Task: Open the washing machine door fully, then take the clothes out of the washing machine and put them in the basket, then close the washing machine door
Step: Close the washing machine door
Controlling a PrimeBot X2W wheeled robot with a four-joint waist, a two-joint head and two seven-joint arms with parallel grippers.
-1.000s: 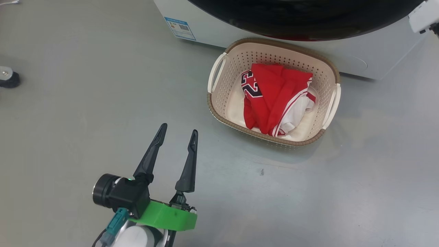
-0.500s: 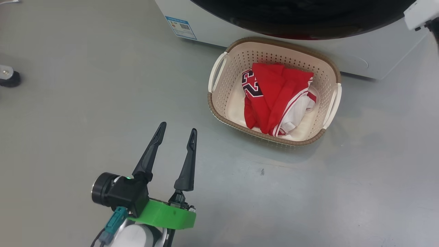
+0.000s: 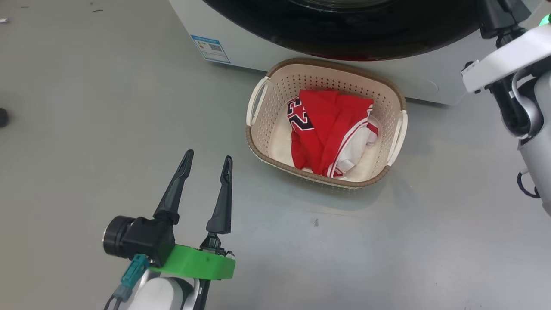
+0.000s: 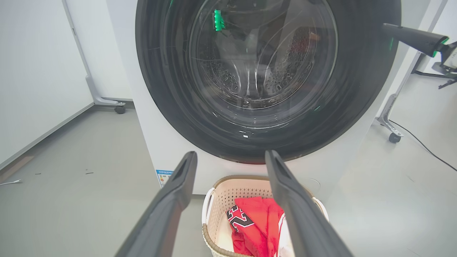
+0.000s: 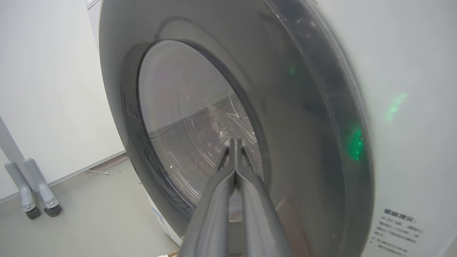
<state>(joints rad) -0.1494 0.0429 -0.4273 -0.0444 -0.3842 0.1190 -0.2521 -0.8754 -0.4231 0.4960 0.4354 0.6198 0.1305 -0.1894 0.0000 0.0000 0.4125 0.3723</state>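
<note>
While clothes (image 3: pixel 323 129) are lying in basket (image 3: pixel 275 107) below washing machine door (image 4: pixel 167 89), door-closing is seemingly being worked: right gripper (image 5: pixel 234 142) jaws together, left gripper (image 3: pixel 207 156) jaws apart; latching push probably needed.

The basket (image 3: pixel 275 107) sits just before the washing machine (image 3: pixel 254 54), open floor (image 3: pixel 129 107) beside.

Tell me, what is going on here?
A two-armed robot seems near the end of unloading the washing machine. The red clothes lie in the basket on the floor before it. The right end effector, shut and empty, is close to the black rim of the washing machine door, which looks closed or nearly so. The left end effector hangs open beside the basket, holding nothing.
</note>
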